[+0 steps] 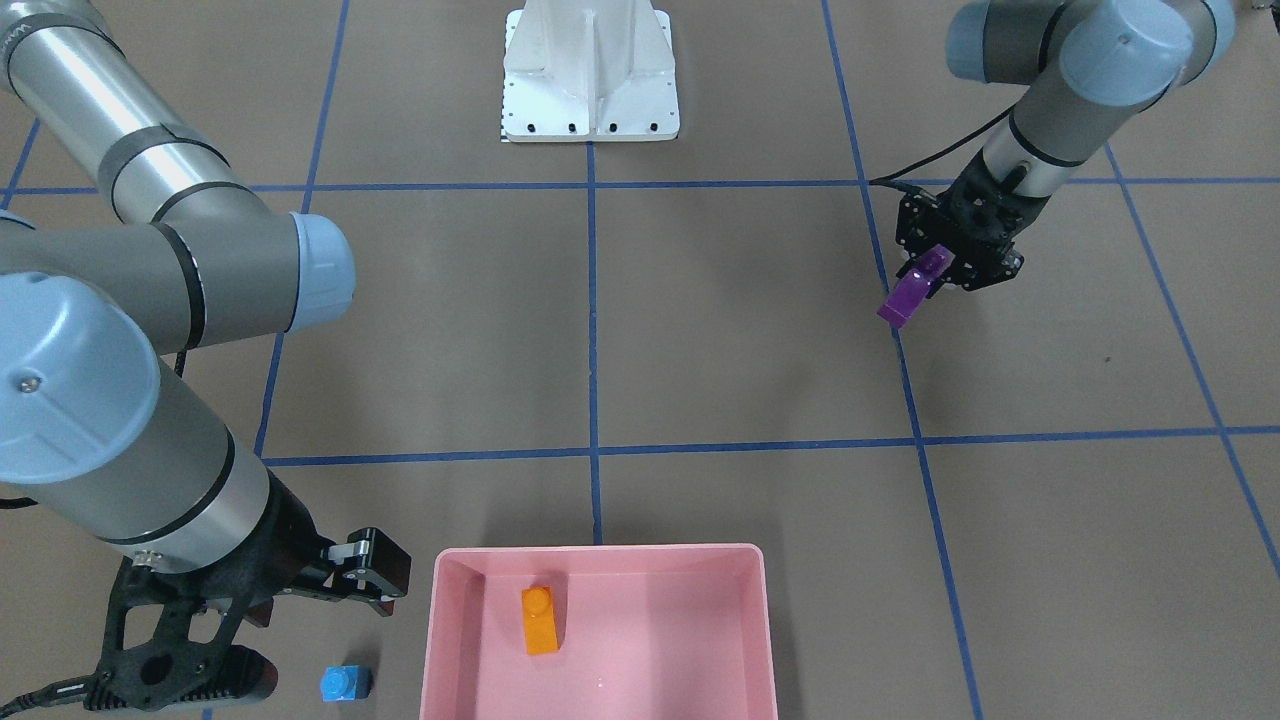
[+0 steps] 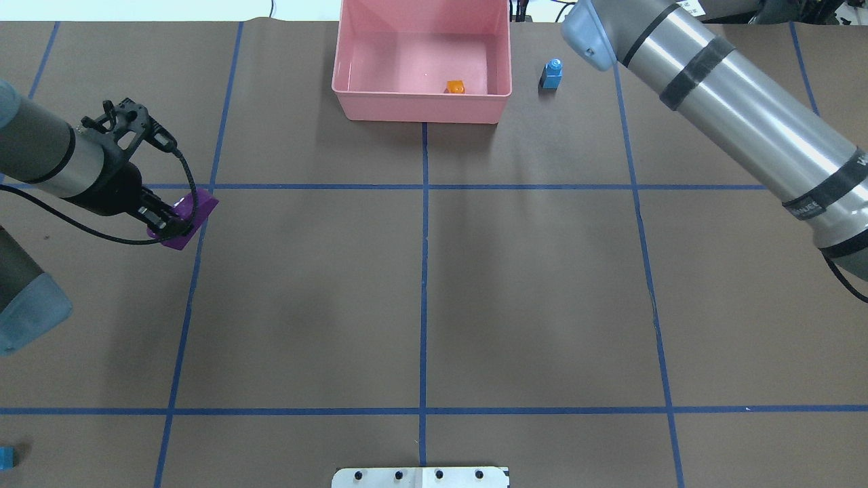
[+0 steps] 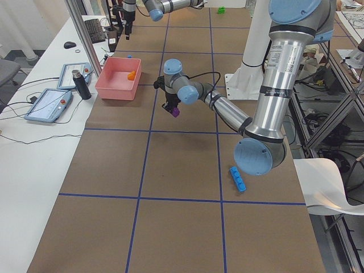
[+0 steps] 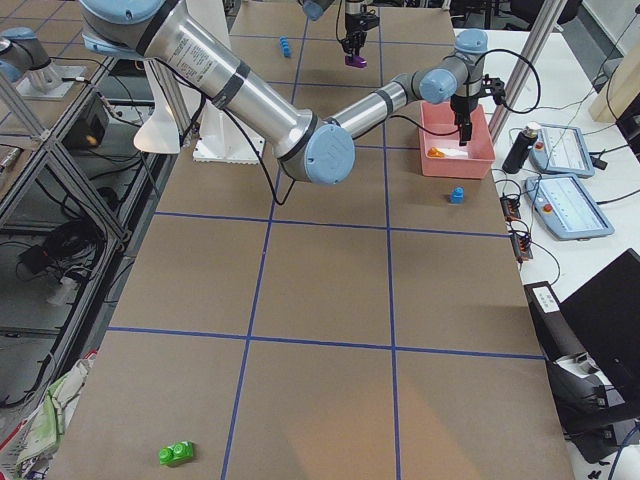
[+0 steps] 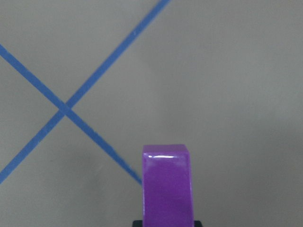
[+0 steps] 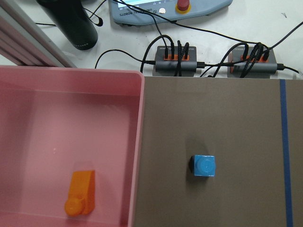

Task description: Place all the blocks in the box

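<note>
Over brown paper (image 2: 420, 285), left hand (image 1: 933, 266) clamping glossy purple sloped brick (image 1: 906, 298), right hand (image 1: 330, 640) open near pink tray (image 1: 600, 549).

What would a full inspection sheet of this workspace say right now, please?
Surface: brown table with a blue tape grid.
Job's things: orange block lies in the pink box; small blue block stands on the table beside the box; long blue block and green block lie on the table far from the box; purple block is in the left gripper.
Clutter: nothing seen.
Grippers: left gripper shut on the purple block; right gripper open, near the box's corner, holding nothing.
Cables: black cable loops beside the left gripper; cable hubs lie beyond the table edge.
Surroundings: black bottle and two tablets on the side bench; white robot base.
</note>
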`<state>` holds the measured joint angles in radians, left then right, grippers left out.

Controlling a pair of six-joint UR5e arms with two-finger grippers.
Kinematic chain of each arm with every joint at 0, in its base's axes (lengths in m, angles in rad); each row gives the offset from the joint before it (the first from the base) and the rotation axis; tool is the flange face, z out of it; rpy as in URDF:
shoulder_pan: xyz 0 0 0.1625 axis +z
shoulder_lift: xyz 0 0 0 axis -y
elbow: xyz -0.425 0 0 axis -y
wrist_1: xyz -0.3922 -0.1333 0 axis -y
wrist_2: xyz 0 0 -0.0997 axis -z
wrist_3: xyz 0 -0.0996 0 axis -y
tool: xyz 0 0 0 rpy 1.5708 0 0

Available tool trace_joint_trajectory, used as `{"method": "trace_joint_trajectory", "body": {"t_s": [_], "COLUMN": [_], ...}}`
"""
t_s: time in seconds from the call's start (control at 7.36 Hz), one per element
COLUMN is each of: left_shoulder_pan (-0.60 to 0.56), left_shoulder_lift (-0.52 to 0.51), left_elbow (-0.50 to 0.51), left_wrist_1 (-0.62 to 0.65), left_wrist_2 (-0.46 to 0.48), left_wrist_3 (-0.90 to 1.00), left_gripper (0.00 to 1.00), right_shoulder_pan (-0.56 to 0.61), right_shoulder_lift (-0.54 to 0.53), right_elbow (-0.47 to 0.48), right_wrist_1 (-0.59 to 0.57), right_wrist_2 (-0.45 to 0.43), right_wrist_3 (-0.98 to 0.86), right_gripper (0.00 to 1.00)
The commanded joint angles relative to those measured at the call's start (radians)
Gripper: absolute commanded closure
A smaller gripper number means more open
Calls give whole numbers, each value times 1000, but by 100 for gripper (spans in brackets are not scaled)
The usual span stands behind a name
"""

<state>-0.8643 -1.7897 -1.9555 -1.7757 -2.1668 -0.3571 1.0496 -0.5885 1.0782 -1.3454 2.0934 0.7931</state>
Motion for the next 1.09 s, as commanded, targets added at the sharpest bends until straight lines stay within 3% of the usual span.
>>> {"method": "trace_joint_trajectory", "body": {"t_s": [0.0,0.27,0.68,0.95], "left_shoulder_pan": [2,2,5,5], "left_shoulder_lift": [-133,-232,-362,-382], "left_elbow": [-3,0,64,89], "left_wrist_1": [-7,-8,-5,-7], "left_wrist_2": [2,51,122,143], "left_wrist_3": [-292,-385,-459,-457], "left_gripper": [100,100,100,100], "right_shoulder_pan": [-8,-13,-78,-89], "right_shoulder_lift": [-43,-42,-19,-5], "right_elbow": [-101,-197,-354,-372], "right_wrist_1": [156,224,411,417], "right_wrist_2": [-65,-158,-203,-203], "right_wrist_3": [0,0,21,21], "right_gripper": [1,1,1,1]}}
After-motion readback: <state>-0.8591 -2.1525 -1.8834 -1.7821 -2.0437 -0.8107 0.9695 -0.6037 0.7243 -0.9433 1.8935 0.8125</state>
